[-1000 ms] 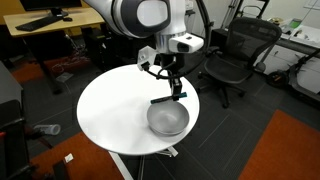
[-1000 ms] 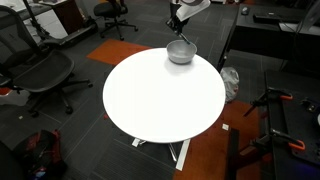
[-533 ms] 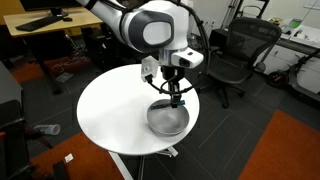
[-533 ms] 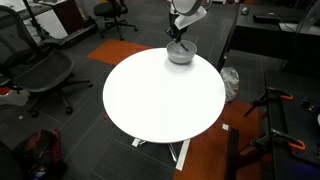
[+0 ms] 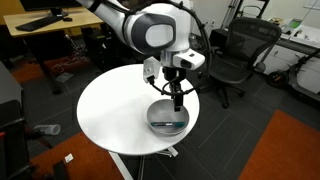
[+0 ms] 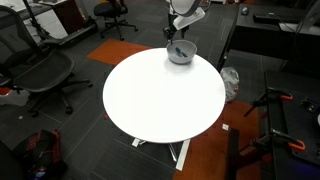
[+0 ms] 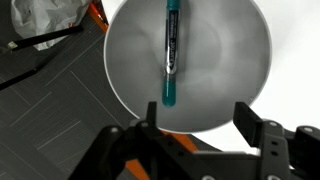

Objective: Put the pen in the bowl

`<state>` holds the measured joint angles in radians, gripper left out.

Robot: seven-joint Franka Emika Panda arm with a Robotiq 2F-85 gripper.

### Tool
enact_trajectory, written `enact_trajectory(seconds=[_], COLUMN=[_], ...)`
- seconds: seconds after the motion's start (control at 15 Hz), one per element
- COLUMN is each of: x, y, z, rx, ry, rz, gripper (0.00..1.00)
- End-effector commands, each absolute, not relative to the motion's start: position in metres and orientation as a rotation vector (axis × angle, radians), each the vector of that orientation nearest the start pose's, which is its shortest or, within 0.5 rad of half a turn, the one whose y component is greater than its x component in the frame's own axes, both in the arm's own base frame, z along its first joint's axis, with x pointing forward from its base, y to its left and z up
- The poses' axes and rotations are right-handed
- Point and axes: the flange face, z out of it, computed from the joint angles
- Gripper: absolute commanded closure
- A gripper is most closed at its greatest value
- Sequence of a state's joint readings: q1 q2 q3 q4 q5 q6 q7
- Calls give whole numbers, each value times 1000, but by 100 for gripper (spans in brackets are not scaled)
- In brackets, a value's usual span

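Observation:
The dark pen (image 7: 171, 45) with a teal-blue end lies flat inside the silvery-grey bowl (image 7: 225, 60), free of the fingers. My gripper (image 7: 197, 115) hangs just above the bowl, open, its two dark fingers wide apart with nothing between them. In an exterior view the gripper (image 5: 176, 100) points straight down over the bowl (image 5: 168, 121), and the pen (image 5: 168, 125) shows as a thin bluish line inside. In an exterior view the bowl (image 6: 180, 53) sits at the far edge of the white round table (image 6: 165, 100), beneath the gripper (image 6: 175, 37).
The bowl stands close to the table (image 5: 110, 110) rim. Black office chairs (image 5: 240, 50) (image 6: 40, 70) ring the table. Orange carpet (image 5: 290, 150) and grey floor lie below. A crumpled plastic bag (image 7: 40, 20) lies on the floor beside the table.
The gripper came down over the bowl with the pen, then its fingers spread apart. The pen left the grip and now rests in the bowl.

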<state>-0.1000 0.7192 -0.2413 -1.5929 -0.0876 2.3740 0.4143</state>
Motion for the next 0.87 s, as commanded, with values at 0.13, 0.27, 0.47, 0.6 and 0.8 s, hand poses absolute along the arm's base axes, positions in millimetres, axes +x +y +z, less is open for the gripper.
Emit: enact_trajectory(seconds=[0.13,0.27,0.47,0.6,0.8], x=[669,668,679,677,676], y=[-199,-194,-198,-197,-197], z=[265,276,270,275,274], rx=[-3157,-3153,-3164,-3161,-3161], ry=[984,980,1006,1005,1006], rz=[-173,-192,-231,-235,-229], gripper=[0,0,0,0,0])
